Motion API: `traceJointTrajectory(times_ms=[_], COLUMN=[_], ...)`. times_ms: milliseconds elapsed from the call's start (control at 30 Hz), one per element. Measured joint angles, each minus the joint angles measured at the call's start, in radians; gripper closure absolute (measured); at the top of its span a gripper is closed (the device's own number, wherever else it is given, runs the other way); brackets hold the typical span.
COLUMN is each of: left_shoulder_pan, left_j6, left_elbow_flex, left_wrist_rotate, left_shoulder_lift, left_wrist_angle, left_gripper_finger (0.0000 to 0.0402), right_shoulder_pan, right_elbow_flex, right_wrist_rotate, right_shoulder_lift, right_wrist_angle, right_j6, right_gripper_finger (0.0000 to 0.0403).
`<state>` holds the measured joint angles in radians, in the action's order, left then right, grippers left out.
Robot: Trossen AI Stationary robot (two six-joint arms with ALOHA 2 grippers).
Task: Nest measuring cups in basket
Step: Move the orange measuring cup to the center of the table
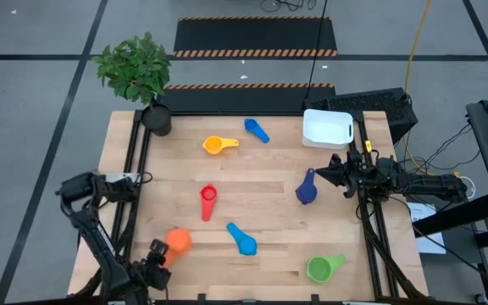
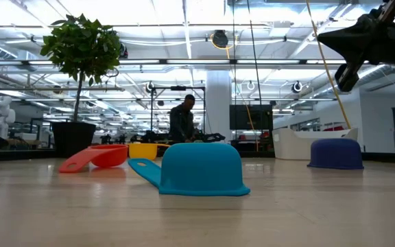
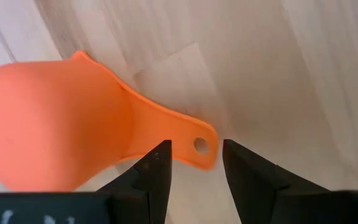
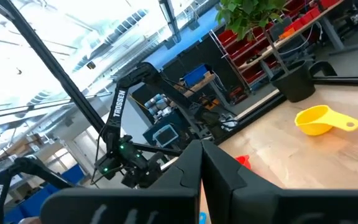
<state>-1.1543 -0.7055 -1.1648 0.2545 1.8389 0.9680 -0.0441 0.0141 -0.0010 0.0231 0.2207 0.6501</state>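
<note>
The orange cup (image 1: 177, 241) lies mouth down near the table's near-left corner. My left gripper (image 1: 158, 252) is open and low over it, its fingers on either side of the handle's free end (image 3: 201, 147). My right gripper (image 1: 330, 174) is shut and empty, raised above the table beside the navy cup (image 1: 306, 188), which also lies mouth down (image 2: 336, 153). The white basket (image 1: 327, 127) stands at the far right. On the table lie the yellow (image 1: 219, 145), mid blue (image 1: 257, 130), red (image 1: 207, 202), light blue (image 1: 242, 240) and green (image 1: 323, 268) cups. My left gripper comes at the orange cup from above, its open fingers across the handle at the end with the hole (image 3: 201, 147). One finger (image 3: 157, 163) overlaps the handle's edge; I cannot tell whether it touches. The cup lies on the table.
A dark plant pot (image 1: 156, 117) with a leafy plant stands at the far-left corner. Bare wood lies in the table's middle between the cups. A person (image 2: 182, 120) shows in the room beyond the far edge.
</note>
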Motion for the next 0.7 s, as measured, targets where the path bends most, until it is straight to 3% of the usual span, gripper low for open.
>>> traceJointTrajectory(times_ms=[233, 700], left_shoulder_pan=[-0.027, -0.034], left_j6=[-0.011, -0.027], left_elbow_flex=[0.017, 0.079], left_wrist_rotate=[0.043, 0.109], left_shoulder_lift=[0.001, 0.001], left_wrist_angle=[-0.021, -0.08], left_gripper_finger=[0.0254, 0.0254], right_shoulder_pan=[0.0, 0.0], right_elbow_flex=[0.0, 0.0], right_wrist_rotate=[0.0, 0.0], right_shoulder_lift=[0.0, 0.0], right_wrist_angle=[0.0, -0.001], right_j6=[0.074, 0.068], right_gripper_finger=[0.0403, 0.0403])
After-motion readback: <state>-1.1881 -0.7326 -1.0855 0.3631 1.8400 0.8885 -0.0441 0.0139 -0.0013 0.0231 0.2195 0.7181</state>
